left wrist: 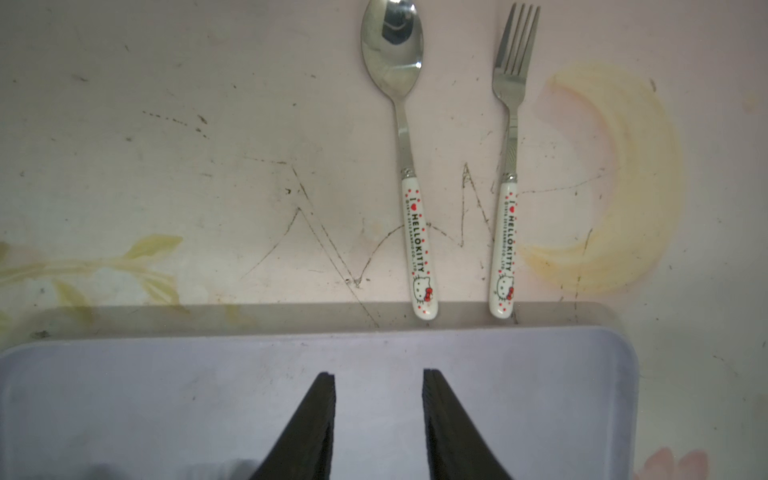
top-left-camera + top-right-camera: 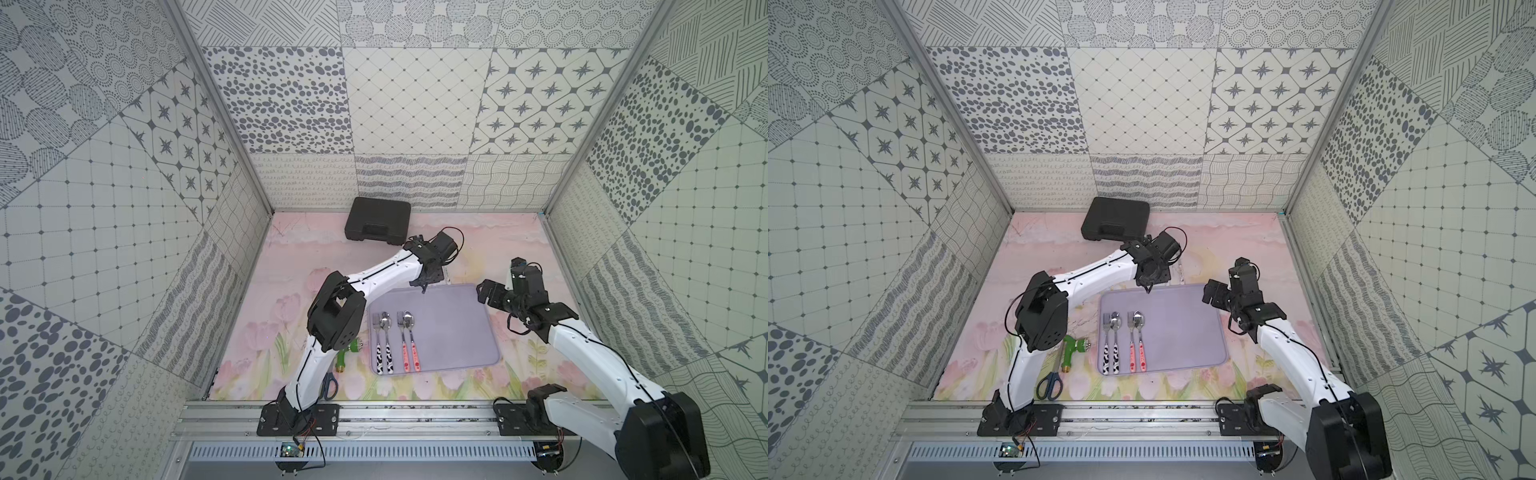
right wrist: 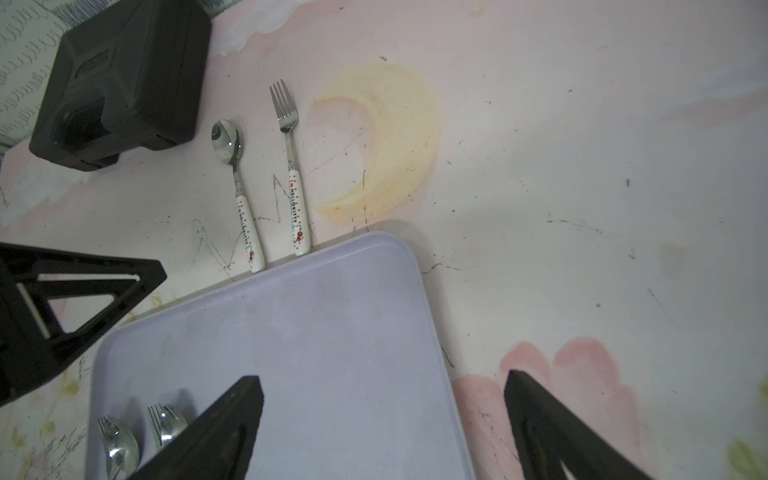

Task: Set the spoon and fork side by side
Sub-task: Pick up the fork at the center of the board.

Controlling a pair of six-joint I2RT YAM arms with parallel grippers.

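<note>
Hovering over the far edge of the flat lavender plastic tray (image 1: 540,395), the left gripper (image 1: 379,374) is seen with its jaws parted and nothing between them. The right gripper (image 3: 382,378) is spread wide and likewise empty, above the tray's far corner.

The steel spoon with a white, red-dotted printed handle (image 1: 410,187) and the matching steel fork (image 1: 509,187) are laid flat on the pink painted table (image 1: 166,124), just beyond the tray. They converge toward their handle ends, with a clear gap between them. Their handle ends reach the tray's rim; contact cannot be confirmed. Two other pairs, cow-patterned (image 2: 389,357) and red-patterned (image 2: 405,357), are set close together on the tray.

Both pieces are judged light, rigid and thin. The glossy handles are likely to be slippery and, if ceramic, liable to chip. Little height is offered to the fingers. A grasp across the handle, close to the metal collar, is recommended. The bowl and tines should be avoided.
</note>
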